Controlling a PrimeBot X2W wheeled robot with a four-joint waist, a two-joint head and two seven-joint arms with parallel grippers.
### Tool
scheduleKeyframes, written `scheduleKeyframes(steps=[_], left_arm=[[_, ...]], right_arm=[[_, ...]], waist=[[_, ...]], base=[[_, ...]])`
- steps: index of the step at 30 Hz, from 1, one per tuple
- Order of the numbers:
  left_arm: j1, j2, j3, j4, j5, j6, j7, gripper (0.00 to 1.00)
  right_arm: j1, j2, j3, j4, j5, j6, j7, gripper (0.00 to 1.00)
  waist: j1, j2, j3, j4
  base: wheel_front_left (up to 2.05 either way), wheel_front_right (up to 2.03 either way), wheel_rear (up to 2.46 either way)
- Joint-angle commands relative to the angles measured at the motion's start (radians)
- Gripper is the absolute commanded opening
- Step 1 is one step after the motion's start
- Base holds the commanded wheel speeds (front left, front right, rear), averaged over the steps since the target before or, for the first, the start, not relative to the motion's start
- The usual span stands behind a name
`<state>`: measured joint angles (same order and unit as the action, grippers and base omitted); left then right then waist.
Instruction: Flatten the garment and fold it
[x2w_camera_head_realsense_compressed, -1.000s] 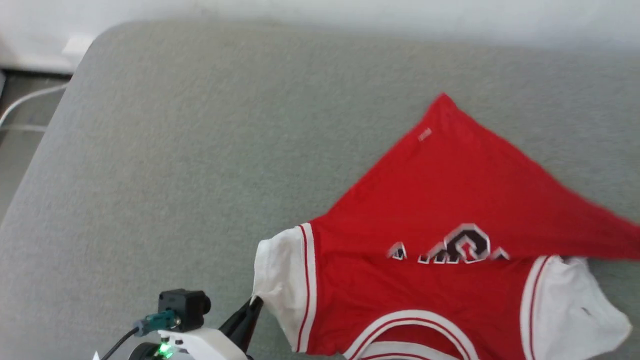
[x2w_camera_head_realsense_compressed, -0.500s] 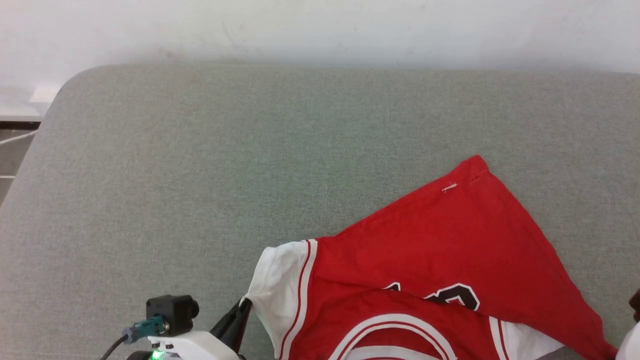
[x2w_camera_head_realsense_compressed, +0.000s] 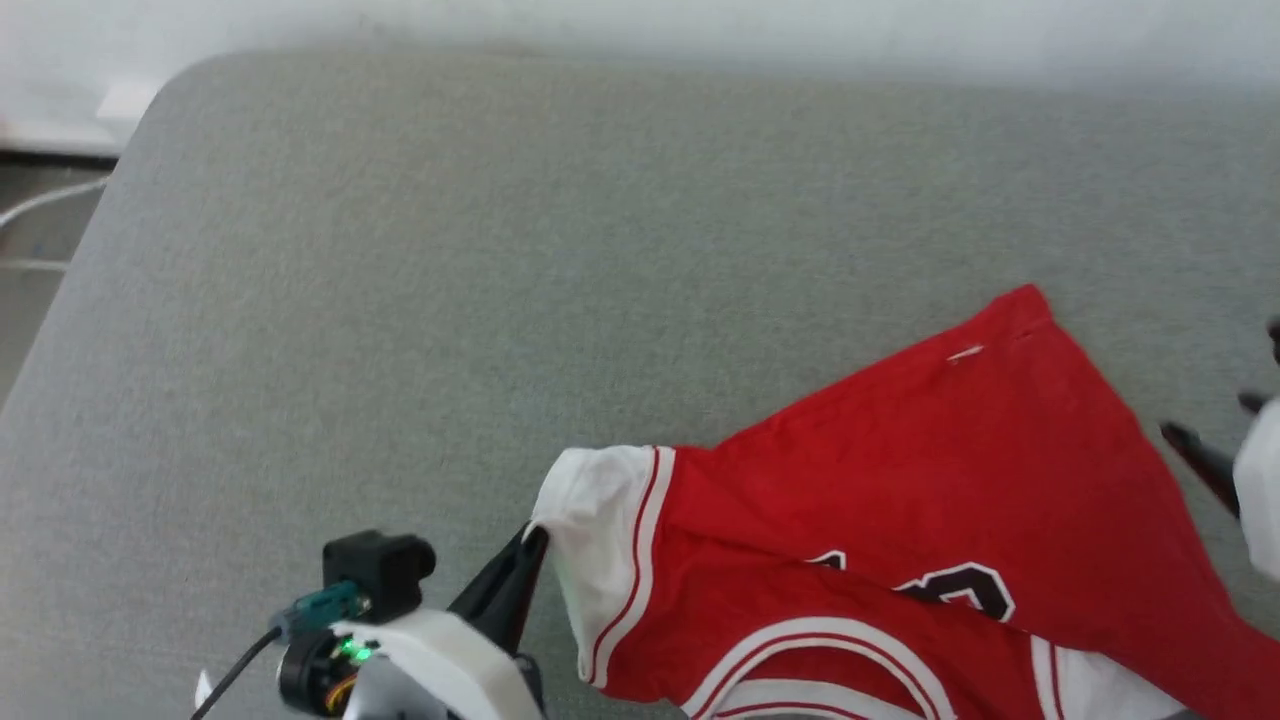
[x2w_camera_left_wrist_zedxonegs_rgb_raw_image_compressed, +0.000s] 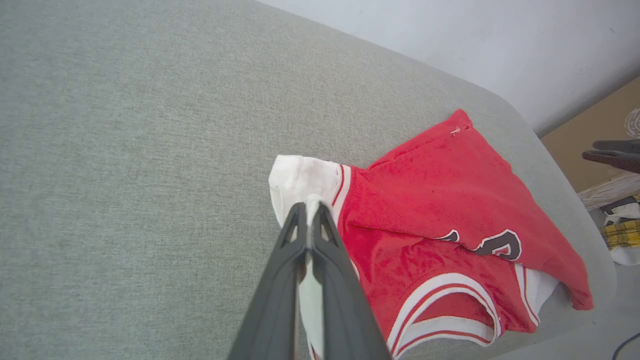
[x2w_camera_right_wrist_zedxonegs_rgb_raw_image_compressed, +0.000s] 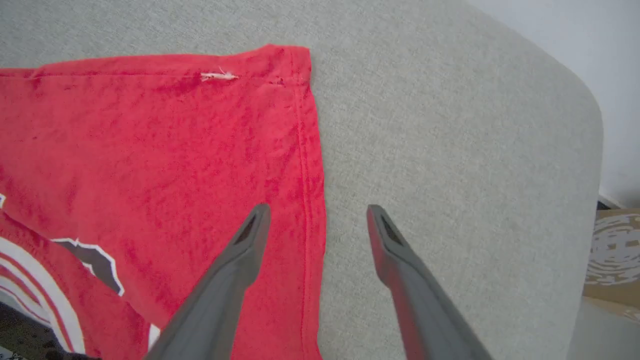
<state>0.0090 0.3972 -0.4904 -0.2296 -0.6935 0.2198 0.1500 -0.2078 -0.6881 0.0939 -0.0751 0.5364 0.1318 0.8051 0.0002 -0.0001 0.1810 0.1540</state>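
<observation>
Noting the head view first: the garment (x2w_camera_head_realsense_compressed: 900, 480) lies at 4 o'clock on the grey cushion (x2w_camera_head_realsense_compressed: 400, 300), red body flopped slantwise over itself so the black lettering (x2w_camera_head_realsense_compressed: 960, 590) is half covered. The left gripper (x2w_camera_head_realsense_compressed: 535, 540) at 7 o'clock has its jaws pressed together on the white sleeve (x2w_camera_head_realsense_compressed: 600, 500). The right gripper (x2w_camera_head_realsense_compressed: 1225, 435) shows at 3 o'clock, just off the red cloth. Left wrist view: the two dark fingers pinch a tuck of sleeve at centre, with the body of the garment (x2w_camera_left_wrist_zedxonegs_rgb_raw_image_compressed: 440, 200) spreading toward 4 o'clock. Right wrist view: jaws spread wide and empty, straddling the side hem (x2w_camera_right_wrist_zedxonegs_rgb_raw_image_compressed: 312, 150), the red corner (x2w_camera_right_wrist_zedxonegs_rgb_raw_image_compressed: 295, 57) up at 12 o'clock. Judged step: flattening, not yet folding. The next move likely calls for the right gripper to close on that hem or corner and draw it away from the collar, the left anchoring the sleeve, until the lettering lies open.
</observation>
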Motion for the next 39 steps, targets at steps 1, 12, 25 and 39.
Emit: scheduleKeyframes(steps=[1, 12, 25, 39], left_arm=[[-0.022, -0.009, -0.005, -0.007, 0.009, -0.008, -0.003, 0.00], [-0.105, -0.092, -0.078, 0.032, 0.027, -0.042, -0.019, 0.00], [-0.142, -0.135, -0.106, 0.106, 0.025, -0.074, -0.055, 0.00], [-0.146, -0.050, -0.041, 0.062, 0.034, -0.048, -0.052, 0.00]], right_arm=[[-0.041, -0.004, 0.020, 0.005, -0.006, -0.001, 0.007, 1.00], [-0.388, -0.071, 0.272, 0.221, -0.048, -0.001, 0.079, 1.00], [-0.417, -0.140, 0.477, 0.419, 0.012, -0.001, 0.107, 0.00], [-0.521, -0.070, 0.461, 0.481, 0.004, -0.001, -0.219, 0.00]], waist=[[-0.0002, 0.0001, 0.067, 0.059], [-0.0002, 0.0001, 0.209, 0.201], [-0.0002, 0.0001, 0.242, 0.255], [-0.0002, 0.0001, 0.079, 0.127]], base=[[0.00, 0.00, 0.00], [0.00, 0.00, 0.00], [0.00, 0.00, 0.00], [0.00, 0.00, 0.00]])
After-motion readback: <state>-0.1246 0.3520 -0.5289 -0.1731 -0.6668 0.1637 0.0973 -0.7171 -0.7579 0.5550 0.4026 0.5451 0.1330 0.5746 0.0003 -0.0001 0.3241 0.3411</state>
